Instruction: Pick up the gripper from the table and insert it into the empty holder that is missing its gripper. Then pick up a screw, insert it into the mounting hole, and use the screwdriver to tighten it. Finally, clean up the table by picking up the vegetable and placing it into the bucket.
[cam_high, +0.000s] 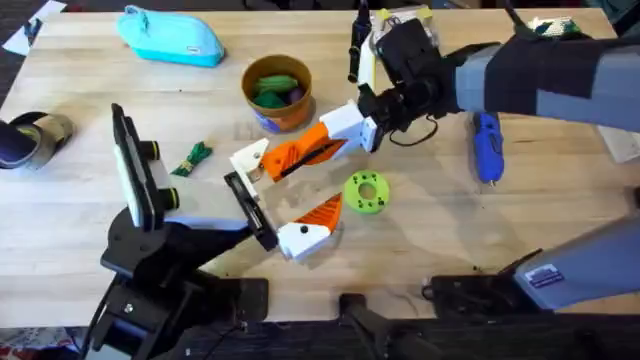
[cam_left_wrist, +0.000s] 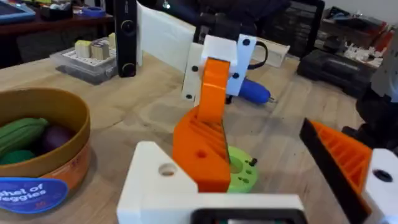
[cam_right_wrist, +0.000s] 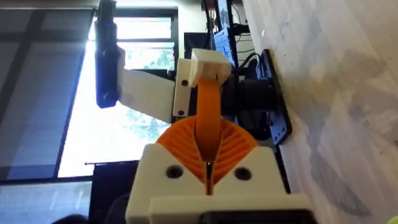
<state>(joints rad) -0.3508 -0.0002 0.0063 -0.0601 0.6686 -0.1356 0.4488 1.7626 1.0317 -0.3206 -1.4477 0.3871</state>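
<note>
R gripper (cam_high: 372, 118) is clamped on the tapered tip of the long orange plastic finger (cam_high: 305, 152), its base at the small white angular bracket (cam_high: 250, 160). L gripper's finger state: open. Risk: slight tilt jams the base against the bracket, or the part twists in the grip.

Turquoise zip pouch (cam_high: 170, 37) at the table's (cam_high: 420, 250) far left, lime-green holed disc (cam_high: 365, 192) mid-table

Orange gripper (cam_high: 310, 152), blue screwdriver (cam_high: 487, 146), orange-tan bucket (cam_high: 290, 112), seemingly blue-labelled

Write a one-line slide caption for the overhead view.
Right hand presses the orange gripper toward the holder; vegetable lies beside the bucket.
</note>
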